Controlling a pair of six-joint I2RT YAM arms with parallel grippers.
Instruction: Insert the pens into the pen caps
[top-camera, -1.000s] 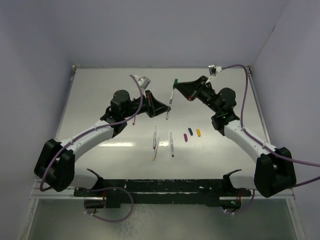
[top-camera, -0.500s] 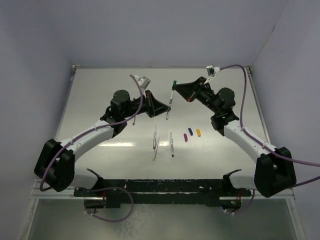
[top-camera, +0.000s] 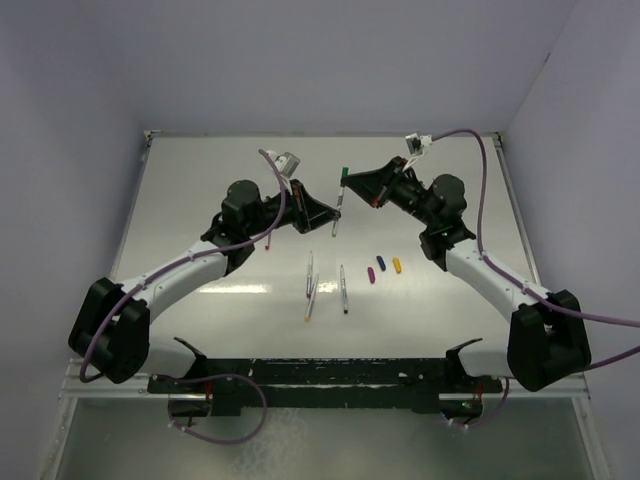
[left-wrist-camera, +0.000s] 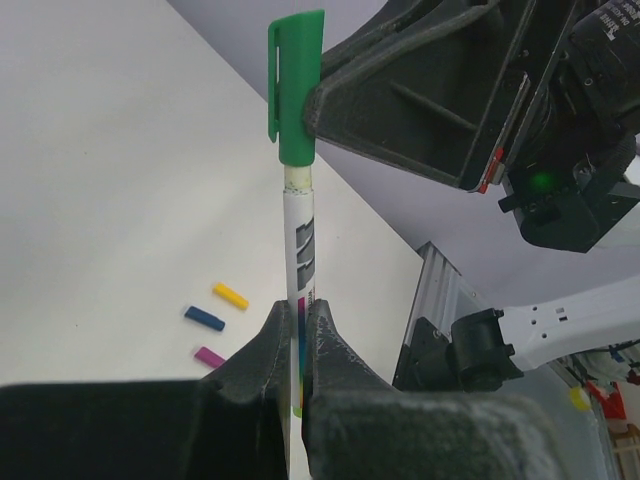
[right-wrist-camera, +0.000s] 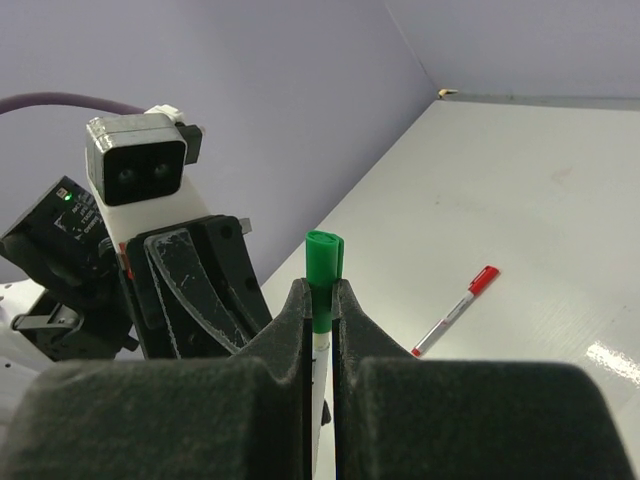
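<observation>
White table (top-camera: 200, 200): pen (left-wrist-camera: 299, 235), lower end clamped in left gripper (left-wrist-camera: 300, 318); green cap (left-wrist-camera: 293, 90) at pen's top, pinched by right gripper (right-wrist-camera: 320, 298).

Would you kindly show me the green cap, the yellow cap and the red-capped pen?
green cap (left-wrist-camera: 297, 90), left wrist view, middle of its body.
yellow cap (left-wrist-camera: 230, 296), left wrist view, its centre.
red-capped pen (right-wrist-camera: 453, 314), right wrist view, mid-barrel.

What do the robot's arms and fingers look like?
Both the left arm and the right arm have white link shells and chunky black joints. A purple cable runs along each to a grey-white camera box at the wrist. The fingers are matt black, wedge-shaped and scuffed. A green light glows on each wrist.
</observation>
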